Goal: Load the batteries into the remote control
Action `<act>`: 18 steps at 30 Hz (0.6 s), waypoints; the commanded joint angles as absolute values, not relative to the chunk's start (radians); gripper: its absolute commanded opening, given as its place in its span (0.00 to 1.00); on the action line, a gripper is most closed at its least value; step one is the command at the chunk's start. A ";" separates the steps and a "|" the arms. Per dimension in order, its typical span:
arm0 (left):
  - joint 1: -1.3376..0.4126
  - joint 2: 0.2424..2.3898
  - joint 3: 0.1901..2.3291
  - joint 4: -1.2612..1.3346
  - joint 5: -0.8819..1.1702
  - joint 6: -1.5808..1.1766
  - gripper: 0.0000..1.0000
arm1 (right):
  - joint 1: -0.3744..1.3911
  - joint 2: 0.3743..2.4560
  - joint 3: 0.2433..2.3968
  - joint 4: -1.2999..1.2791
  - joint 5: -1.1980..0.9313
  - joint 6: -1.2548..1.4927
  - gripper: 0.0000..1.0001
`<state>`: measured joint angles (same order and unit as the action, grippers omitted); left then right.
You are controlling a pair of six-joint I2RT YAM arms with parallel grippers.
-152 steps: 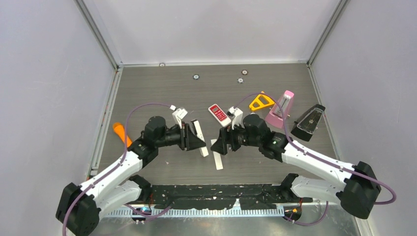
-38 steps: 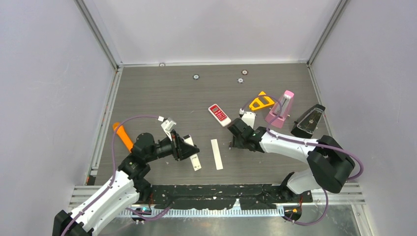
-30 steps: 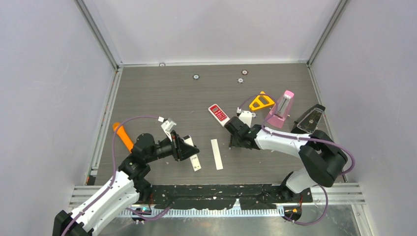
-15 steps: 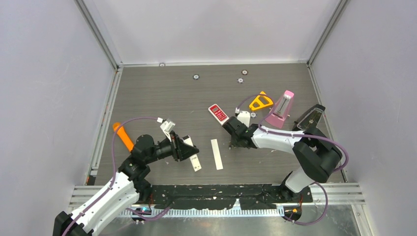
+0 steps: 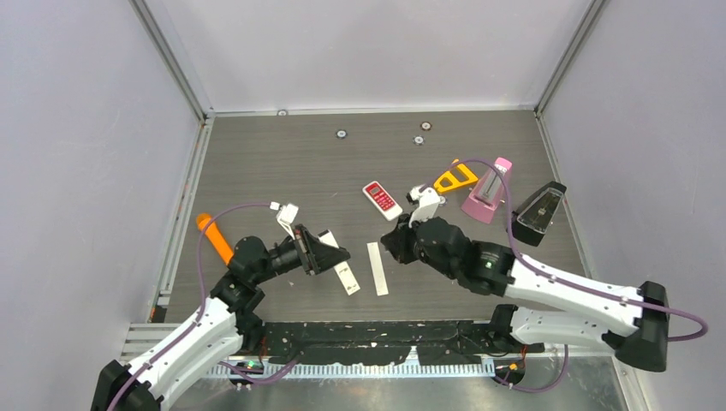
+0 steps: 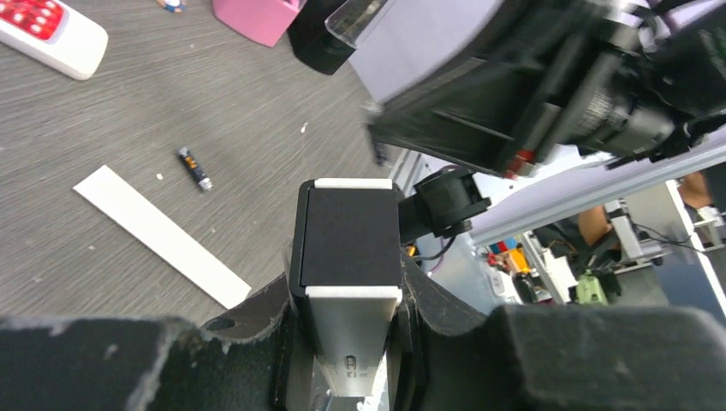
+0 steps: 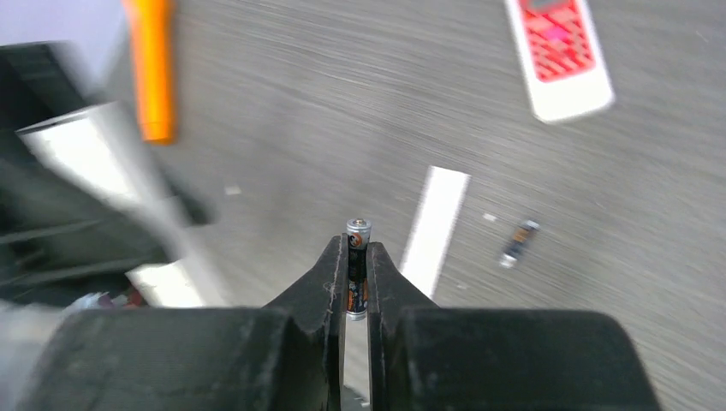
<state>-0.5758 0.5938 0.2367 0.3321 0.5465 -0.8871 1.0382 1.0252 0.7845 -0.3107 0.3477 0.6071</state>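
battery [image 7: 358, 229] is pinched in our right gripper [image 7: 357, 248], long axis across the fingers [image 7: 330, 278]; we clamp the remote [image 6: 349, 244] in the left gripper [image 6: 347, 289], near, off to the battery's left.

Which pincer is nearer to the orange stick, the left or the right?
Left. The left pincer, holding a white remote, is to the right of the orange stick; the right pincer, shut on a battery, is farther right.

A robotics lab cell; white panel walls [image 5: 368, 51]; aluminium frame posts [image 5: 172, 64]; grey bench [image 5: 282, 163].
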 commanded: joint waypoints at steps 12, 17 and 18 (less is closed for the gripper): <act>-0.574 0.592 0.225 0.674 0.512 -1.212 0.00 | 1.488 1.017 0.950 -0.071 0.554 0.383 0.05; -0.574 0.593 0.236 0.684 0.530 -1.246 0.00 | 1.539 1.091 1.005 -0.057 0.581 0.350 0.05; -0.573 0.594 0.235 0.687 0.531 -1.254 0.00 | 1.542 1.097 1.009 -0.056 0.589 0.346 0.05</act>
